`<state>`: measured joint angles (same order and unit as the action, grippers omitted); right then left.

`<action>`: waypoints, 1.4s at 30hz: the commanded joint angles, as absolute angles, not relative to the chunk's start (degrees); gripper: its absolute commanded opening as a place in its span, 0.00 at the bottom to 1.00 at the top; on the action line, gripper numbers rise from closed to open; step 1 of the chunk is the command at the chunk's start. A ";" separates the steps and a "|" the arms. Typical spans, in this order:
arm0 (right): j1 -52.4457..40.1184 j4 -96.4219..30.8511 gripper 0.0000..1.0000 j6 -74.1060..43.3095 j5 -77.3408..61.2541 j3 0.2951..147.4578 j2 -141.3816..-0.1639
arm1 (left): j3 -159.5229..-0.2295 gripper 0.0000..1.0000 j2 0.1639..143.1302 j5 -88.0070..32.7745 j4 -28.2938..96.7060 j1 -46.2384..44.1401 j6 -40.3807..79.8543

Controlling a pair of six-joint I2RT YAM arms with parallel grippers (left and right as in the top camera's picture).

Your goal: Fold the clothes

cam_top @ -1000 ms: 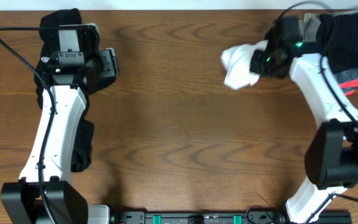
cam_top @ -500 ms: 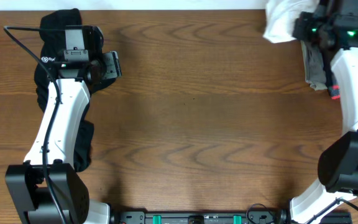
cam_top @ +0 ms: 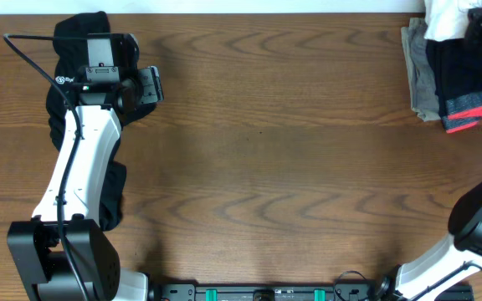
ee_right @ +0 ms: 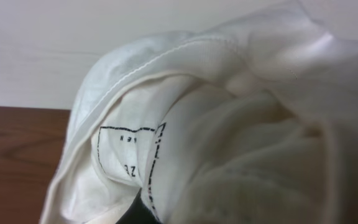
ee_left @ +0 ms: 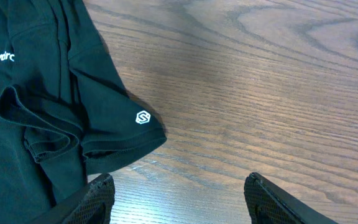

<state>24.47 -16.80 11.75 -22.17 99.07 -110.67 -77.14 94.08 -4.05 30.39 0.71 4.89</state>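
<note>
Black garment [cam_top: 78,33] lies under left arm. Left fingers [ee_left: 97,198] spread, empty, well above worktop [cam_top: 291,150] beside its sleeve; snag risk if lowered. Far right: white T-shirt [cam_top: 446,17] wadded, aloft at far corner. Right fingers buried in cloth, pinched together on it. Thin pinch may slip; wad could drop on folded stack [cam_top: 454,84] or off edge.

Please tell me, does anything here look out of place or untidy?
Yes. The white T-shirt is a bunched lump in the shut right gripper at the far right corner of the table, by the folded stack, not laid flat for folding. The black garment lies crumpled beside the open left gripper.
</note>
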 commanded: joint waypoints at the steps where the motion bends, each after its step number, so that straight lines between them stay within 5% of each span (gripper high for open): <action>1: 28.16 -14.35 0.01 14.83 -29.69 100.07 -114.93 | -77.89 0.68 94.48 -3.38 30.28 0.99 4.82; 11: 34.68 -15.25 0.01 14.83 -32.67 100.07 -125.08 | -77.89 0.69 94.48 -3.42 30.11 0.89 5.06; 13: 35.62 -16.99 0.15 14.79 -32.84 100.07 -125.97 | -77.89 0.69 94.48 -3.40 30.00 0.89 5.06; 15: 36.51 -19.90 0.62 14.81 -32.49 100.07 -126.21 | -77.89 0.68 94.48 -3.42 29.41 0.89 5.06; 17: 37.41 -22.98 0.73 14.50 -31.99 100.09 -126.02 | -77.89 0.68 94.48 -3.42 28.88 0.89 5.08; 20: 38.96 -28.23 0.70 10.85 -31.53 100.09 -124.79 | -77.89 0.69 94.48 -3.44 28.14 0.89 5.30; 24: 41.23 -35.53 0.54 6.02 -33.63 100.09 -120.86 | -77.89 0.69 94.48 -3.88 28.14 0.89 5.30; 30: 42.72 -41.50 0.02 11.99 -37.50 100.09 -112.92 | -77.89 0.69 94.48 -3.88 28.12 0.89 5.28; 42: 32.91 -23.53 0.01 23.42 -13.69 100.01 -114.69 | -77.89 0.68 94.48 -3.86 27.29 0.89 5.28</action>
<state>36.05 -27.68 20.45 -24.10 99.92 -110.10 -77.14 94.08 -4.08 27.97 0.69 4.91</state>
